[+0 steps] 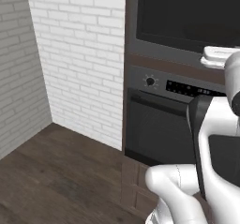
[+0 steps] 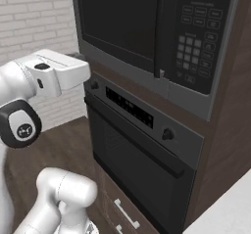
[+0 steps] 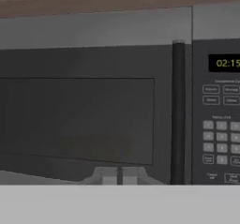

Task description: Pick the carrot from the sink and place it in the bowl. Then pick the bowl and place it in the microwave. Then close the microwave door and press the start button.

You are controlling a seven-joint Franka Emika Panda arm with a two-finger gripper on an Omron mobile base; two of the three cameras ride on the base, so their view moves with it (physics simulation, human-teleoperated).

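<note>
The microwave (image 2: pixel 196 42) is set into the dark cabinet, and its display reads 02:15. The microwave door (image 3: pixel 79 115) is a black panel with a dark window; it lies flush against the front, beside a vertical handle bar (image 3: pixel 178 110) and the keypad (image 3: pixel 220 138). My gripper (image 3: pixel 119 176) is shut, its two tips pressed together with nothing between them, right in front of the door's lower edge. From the right base camera, the gripper (image 2: pixel 78 57) reaches to the door's lower left corner. The carrot, the bowl and the sink are out of view.
Below the microwave is an oven (image 2: pixel 137 164) with a knob (image 1: pixel 150 81), a display strip and a handle bar. A drawer (image 2: pixel 126 213) sits under it. A white brick wall (image 1: pixel 79 54) and wooden floor (image 1: pixel 56 181) lie to the left, and a white counter corner (image 2: pixel 230 208) to the right.
</note>
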